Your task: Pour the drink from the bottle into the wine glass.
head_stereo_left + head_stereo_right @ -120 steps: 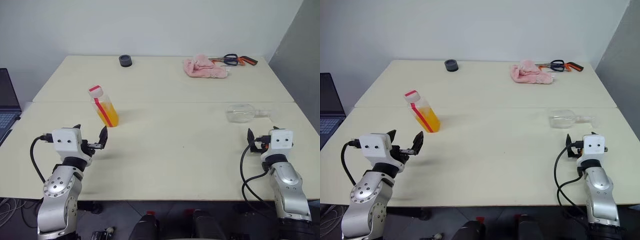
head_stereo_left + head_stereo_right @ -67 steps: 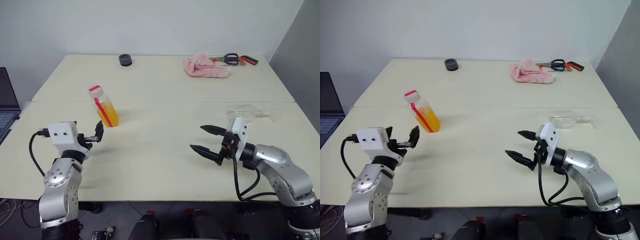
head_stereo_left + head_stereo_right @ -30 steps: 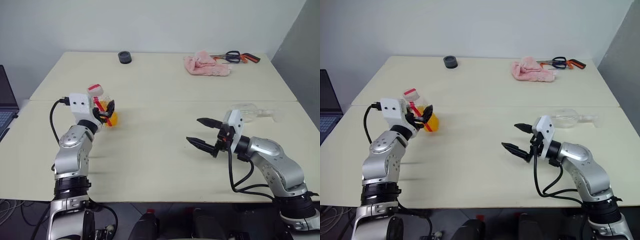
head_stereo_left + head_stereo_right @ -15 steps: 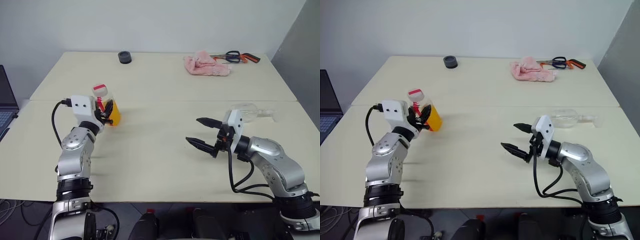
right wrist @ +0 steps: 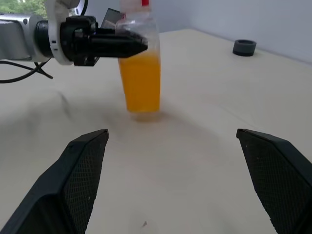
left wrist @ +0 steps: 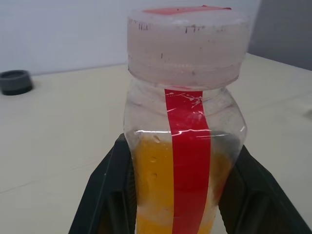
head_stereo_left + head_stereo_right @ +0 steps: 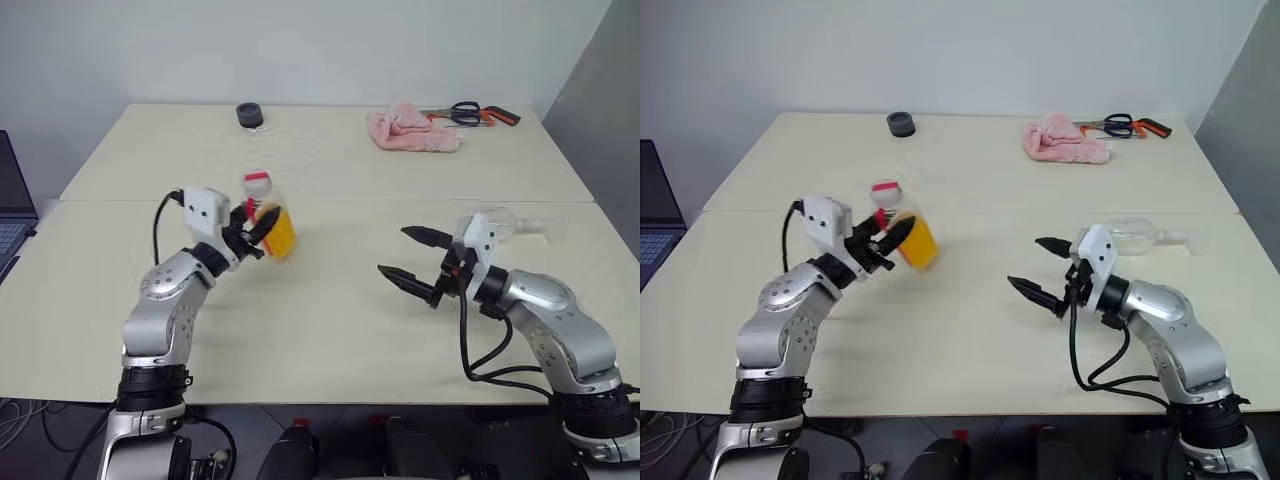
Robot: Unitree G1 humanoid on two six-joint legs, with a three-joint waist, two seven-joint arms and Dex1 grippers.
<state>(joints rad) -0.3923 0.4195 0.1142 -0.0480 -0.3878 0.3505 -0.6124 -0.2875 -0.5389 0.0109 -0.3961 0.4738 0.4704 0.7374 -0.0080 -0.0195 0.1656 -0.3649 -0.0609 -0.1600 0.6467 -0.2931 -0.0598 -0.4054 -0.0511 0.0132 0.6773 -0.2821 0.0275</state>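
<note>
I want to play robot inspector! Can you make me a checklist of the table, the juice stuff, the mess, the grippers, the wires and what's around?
Surface: pale table, two tops joined by a seam.
Job's things: bottle with orange drink, cap on, upright, held off the table; wine glass lying on its side at the right.
Clutter: pink cloth, scissors, dark round thing, all at the far edge.
Grippers: left gripper shut on the bottle; right gripper open, empty, pointing toward the bottle.
Cables: black cables looped at each arm.
Surroundings: white wall; laptop at the left.
</note>
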